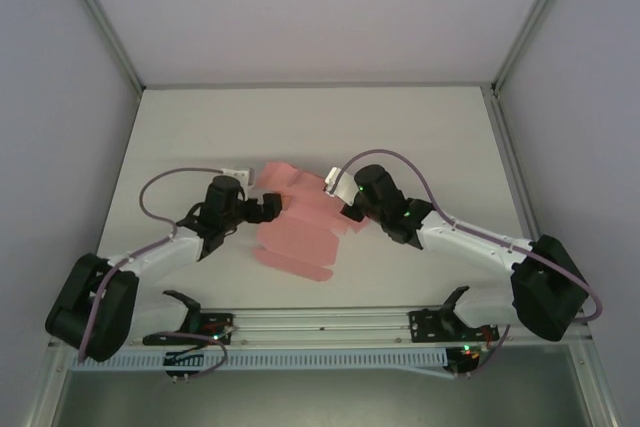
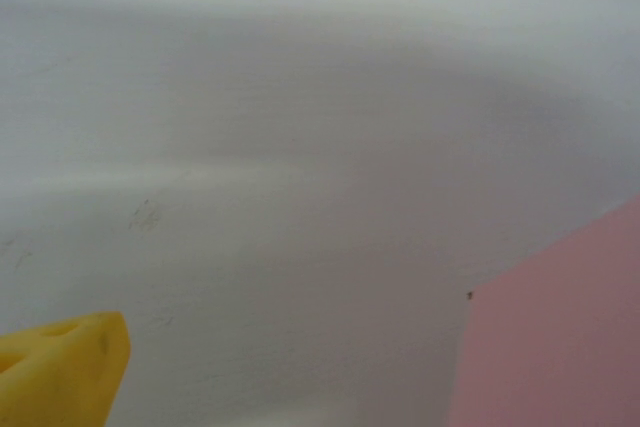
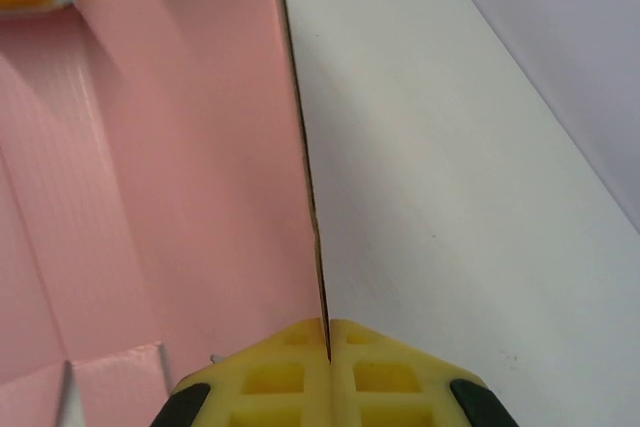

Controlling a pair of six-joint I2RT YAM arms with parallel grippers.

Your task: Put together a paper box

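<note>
Now: right gripper [image 1: 350,212] clamped on the pale pink thin-card paper box [image 1: 295,232]; left gripper [image 1: 268,205] jaws apart.
Card is a partly folded sheet with flaps, lying mid-way across the white table [image 1: 420,137], between the two arms. Right wrist view: right gripper [image 3: 328,347] has its yellow pads [image 3: 275,377] pressed together on the thin edge of a pink panel [image 3: 150,197] at the sheet's right side. Left gripper sits just beside the sheet's far-left flap; one yellow fingertip [image 2: 60,367] shows, apart from the card [image 2: 560,337].

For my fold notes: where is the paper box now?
In the top view the paper box lies in the middle of the table, the right jaws shut on its right edge.
</note>
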